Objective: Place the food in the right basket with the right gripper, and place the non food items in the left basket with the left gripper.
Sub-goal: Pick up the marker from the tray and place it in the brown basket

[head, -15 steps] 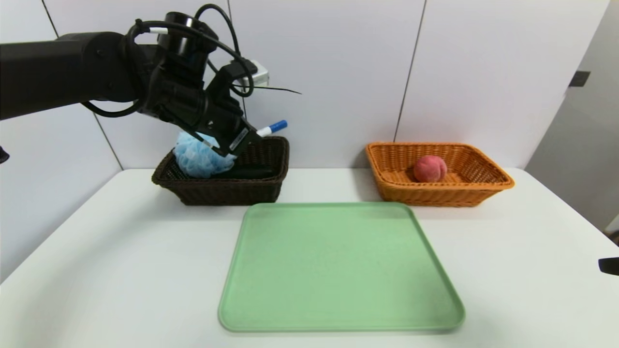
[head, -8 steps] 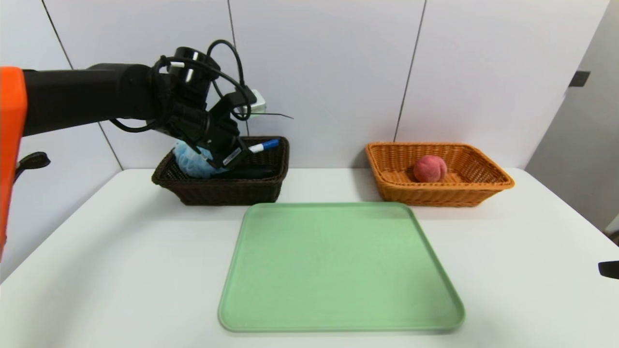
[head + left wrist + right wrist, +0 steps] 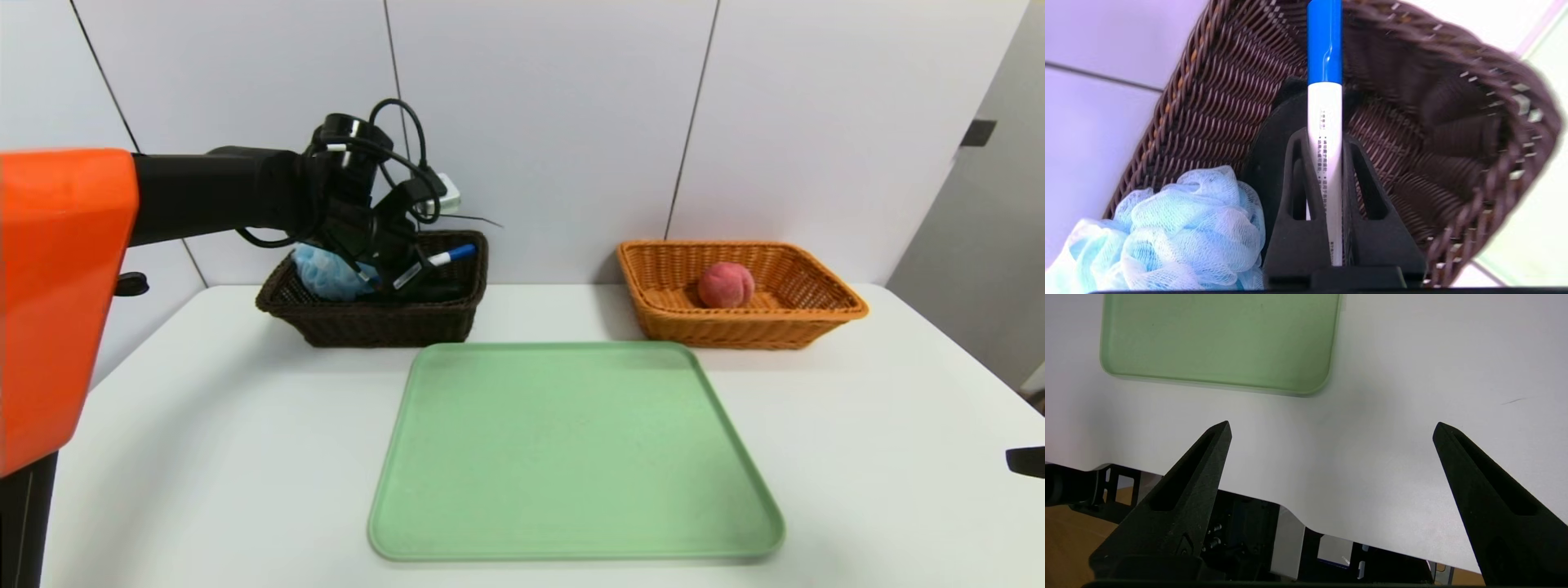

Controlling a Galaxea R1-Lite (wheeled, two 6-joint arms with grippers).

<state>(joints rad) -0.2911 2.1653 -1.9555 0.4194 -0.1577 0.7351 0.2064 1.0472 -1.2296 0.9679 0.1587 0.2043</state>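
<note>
Marker (image 3: 1325, 122) above black cloth (image 3: 1282, 134), beside pouf (image 3: 1192, 232)

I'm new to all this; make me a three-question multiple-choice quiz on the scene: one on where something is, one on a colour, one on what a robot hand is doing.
1. Where is the peach?
A) On the green tray
B) In the orange-tan basket
C) In the dark brown basket

2. What colour is the marker's cap?
A) Blue
B) Red
C) Yellow

3. What is the left gripper doing?
A) Standing open with nothing in it
B) Gripping the bath pouf
C) Gripping the marker

Right letters:
1. B: the peach sits inside the orange-tan basket.
2. A: the cap on the white marker is plainly blue.
3. C: the left gripper, over the dark brown basket, has the marker clamped between its fingers, with the bath pouf beside it.
</note>
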